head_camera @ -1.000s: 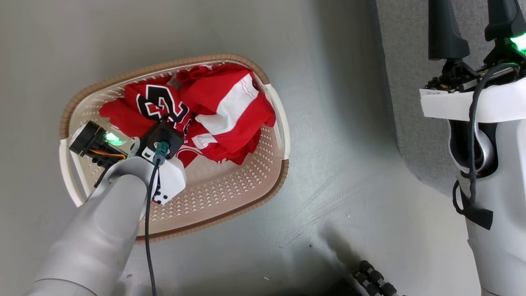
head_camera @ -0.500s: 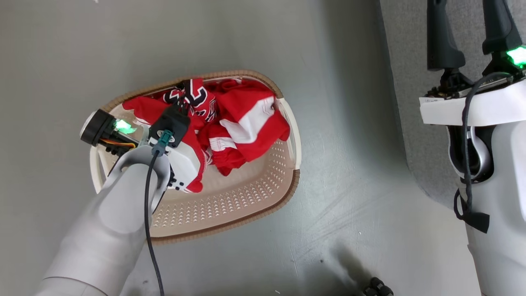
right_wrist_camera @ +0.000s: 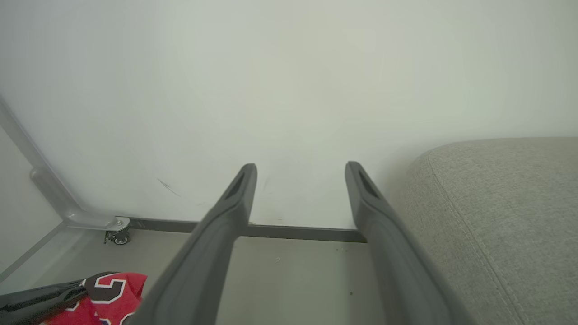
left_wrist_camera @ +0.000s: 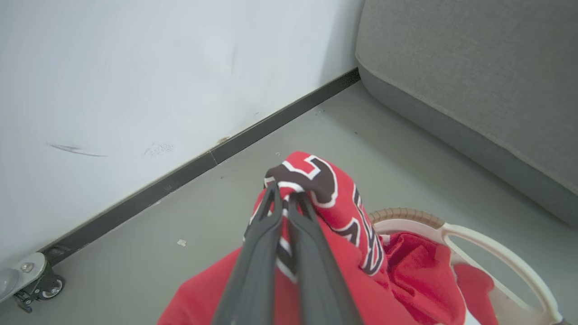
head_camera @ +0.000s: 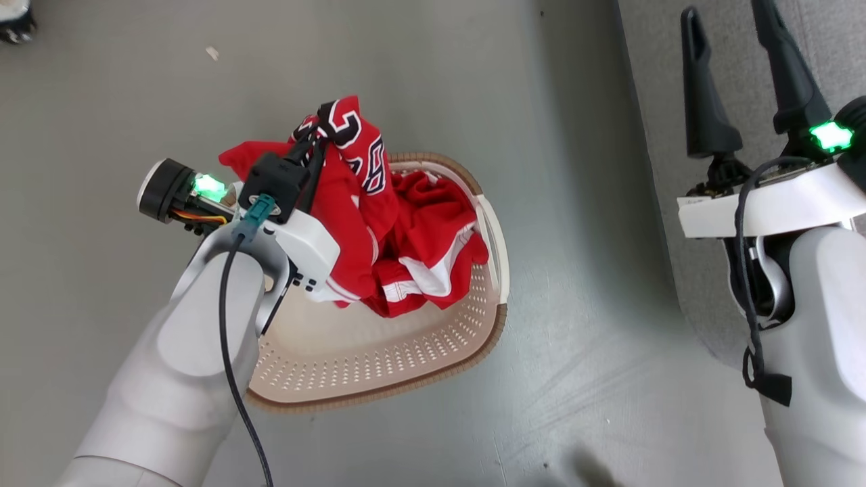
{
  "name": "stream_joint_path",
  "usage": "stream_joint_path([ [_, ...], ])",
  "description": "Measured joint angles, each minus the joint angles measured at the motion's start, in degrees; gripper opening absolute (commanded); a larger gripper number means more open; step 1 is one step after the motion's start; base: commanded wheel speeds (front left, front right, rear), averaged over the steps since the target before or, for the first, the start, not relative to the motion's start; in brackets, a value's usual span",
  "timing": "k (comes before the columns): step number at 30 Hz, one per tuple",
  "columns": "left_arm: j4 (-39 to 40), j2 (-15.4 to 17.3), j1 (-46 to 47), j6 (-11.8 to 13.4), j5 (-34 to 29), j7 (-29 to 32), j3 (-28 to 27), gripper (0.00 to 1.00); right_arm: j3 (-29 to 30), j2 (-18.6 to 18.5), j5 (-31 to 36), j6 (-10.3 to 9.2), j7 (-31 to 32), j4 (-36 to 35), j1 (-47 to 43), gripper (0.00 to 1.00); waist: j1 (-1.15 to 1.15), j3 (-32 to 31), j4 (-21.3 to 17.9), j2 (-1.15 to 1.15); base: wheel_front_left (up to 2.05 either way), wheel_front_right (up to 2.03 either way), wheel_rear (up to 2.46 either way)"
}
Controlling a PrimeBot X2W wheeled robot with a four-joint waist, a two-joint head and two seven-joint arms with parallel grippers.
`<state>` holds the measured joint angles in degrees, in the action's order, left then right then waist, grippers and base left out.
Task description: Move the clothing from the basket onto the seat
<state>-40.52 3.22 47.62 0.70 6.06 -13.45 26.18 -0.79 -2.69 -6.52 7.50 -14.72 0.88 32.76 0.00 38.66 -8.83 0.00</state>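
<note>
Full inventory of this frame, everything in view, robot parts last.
numbered garment: one, red with black numerals outlined in white, pinched up above the basket, lower part hanging into it
second garment: one, red with white trim, in the basket against its far side
basket: one, cream with brown rim, on the floor
sofa: one, grey, right of the basket
floor: grey
wall: white, dark skirting along its base
caster: one, dark, by the skirting
scrap: one, pale, on the floor
left gripper: dark, shut on the numbered garment
right gripper: dark, open, empty, beside the sofa
</note>
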Motion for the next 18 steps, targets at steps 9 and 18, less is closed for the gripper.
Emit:
stream_joint_path([
  [9, 3.87, -0.01, 0.02, -0.86, 2.77, -0.26, -2.41, 0.00, -0.13, -0.01, 0.67, 0.00, 0.00, 2.07, -2.60, 1.00, 0.00, -4.98, 1.34, 0.00, 0.00, 0.00, 0.00],
  [18, 6.60, 0.12, -1.29, -0.92, 5.12, -0.32, -4.30, 0.00, -0.26, -0.01, 2.03, 0.00, 0.01, 4.22, -6.00, 1.00, 0.00, -10.76, 2.57, 0.00, 0.00, 0.00, 0.00],
])
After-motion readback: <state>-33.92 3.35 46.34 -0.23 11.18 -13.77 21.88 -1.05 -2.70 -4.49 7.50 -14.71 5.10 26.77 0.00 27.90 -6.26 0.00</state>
